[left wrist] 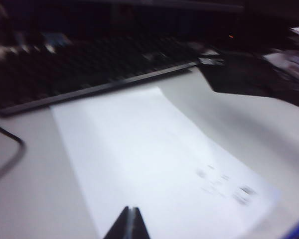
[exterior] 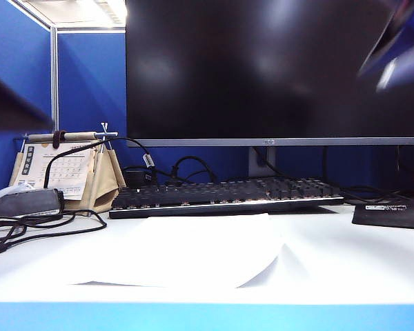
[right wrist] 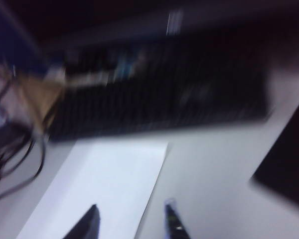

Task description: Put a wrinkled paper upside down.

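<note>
The wrinkled paper point(exterior: 200, 252) lies flat on the white table point(exterior: 359, 255), directly in front of the black keyboard point(exterior: 228, 196), one near corner slightly raised. The left gripper point(left wrist: 128, 224) hangs above the paper's near edge, fingertips together. The right gripper point(right wrist: 132, 224) hangs high up, to the right of the paper, fingers apart, holding nothing. A desk calendar point(exterior: 62, 169) stands beside the keyboard's left end
</note>
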{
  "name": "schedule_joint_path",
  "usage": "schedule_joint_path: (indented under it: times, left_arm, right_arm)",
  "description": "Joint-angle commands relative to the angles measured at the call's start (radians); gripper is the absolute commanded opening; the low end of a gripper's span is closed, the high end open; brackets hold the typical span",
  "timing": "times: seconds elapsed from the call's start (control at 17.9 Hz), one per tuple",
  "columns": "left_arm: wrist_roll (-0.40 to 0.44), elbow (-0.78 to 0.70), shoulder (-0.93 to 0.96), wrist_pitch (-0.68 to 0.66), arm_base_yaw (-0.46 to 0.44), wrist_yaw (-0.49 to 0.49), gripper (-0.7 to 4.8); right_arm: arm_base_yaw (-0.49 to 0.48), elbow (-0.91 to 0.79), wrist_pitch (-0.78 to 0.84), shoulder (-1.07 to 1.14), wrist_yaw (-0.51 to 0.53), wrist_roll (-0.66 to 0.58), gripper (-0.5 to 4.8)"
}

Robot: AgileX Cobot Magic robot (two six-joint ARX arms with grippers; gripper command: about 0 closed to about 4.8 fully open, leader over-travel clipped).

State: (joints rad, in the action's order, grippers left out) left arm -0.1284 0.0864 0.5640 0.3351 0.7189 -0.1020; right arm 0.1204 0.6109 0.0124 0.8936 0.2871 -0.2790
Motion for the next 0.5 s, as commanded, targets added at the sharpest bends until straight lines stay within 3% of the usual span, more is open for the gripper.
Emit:
schedule_joint_path:
  times: [0.06, 0.22, 0.34, 0.5]
  left_arm:
    - [0.025, 0.026, -0.002, -0.017, -0.001, -0.202, 0.09]
    - [0.023, 0.025, 0.000, -0.129, -0.004, -0.408, 0.09]
    - [0.001, 0.015, 0.000, -0.177, -0.004, -0.409, 0.09]
    - [-0.089, -0.047, 0.000, -0.162, -0.004, -0.411, 0.09]
  right_arm:
    - [0.000, -0.088, -0.018, -0.245, -0.219, 0.054, 1.69]
    - [0.002, -0.255, -0.078, -0.460, -0.336, 0.051, 1.70]
    - [0.003, -0.382, -0.098, -0.617, -0.403, 0.048, 1.70]
    - [0.003, -0.495, -0.132, -0.794, -0.405, 0.048, 1.69]
